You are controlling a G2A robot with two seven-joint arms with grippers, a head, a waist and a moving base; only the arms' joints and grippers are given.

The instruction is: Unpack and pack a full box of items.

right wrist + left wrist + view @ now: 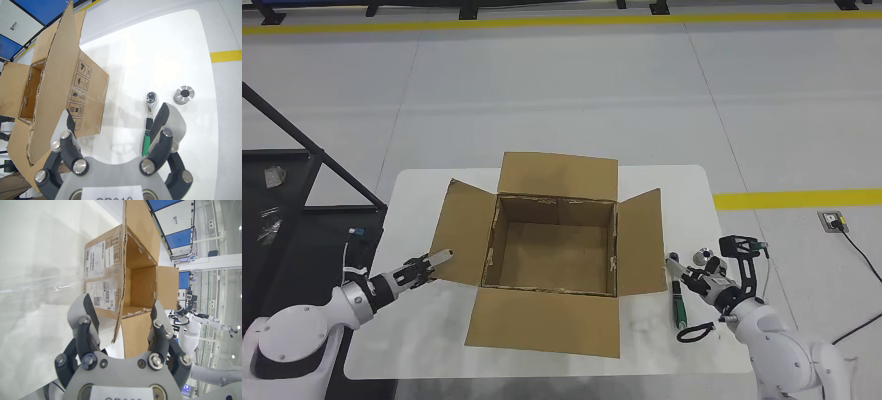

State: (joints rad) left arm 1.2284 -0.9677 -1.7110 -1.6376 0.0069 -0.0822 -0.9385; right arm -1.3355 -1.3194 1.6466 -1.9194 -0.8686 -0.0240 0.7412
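Note:
An open cardboard box (552,255) stands mid-table with all its flaps spread and its bare floor showing. My left gripper (434,264) hovers open just off the box's left flap (464,230); in the left wrist view the left gripper (122,302) has the flap's torn edge (121,298) between its fingers, untouched. My right gripper (682,270) is open beside the right flap (642,240). Below the right gripper (115,108) lie a green-handled ratchet wrench (150,98) and a round metal socket (184,94), both loose on the table.
The white table (542,180) has rounded corners and free surface beside the box. The wrench (679,305) lies near the right front edge, with a black loop-shaped item (697,331) beside it. A black frame (302,160) stands off the table's left side.

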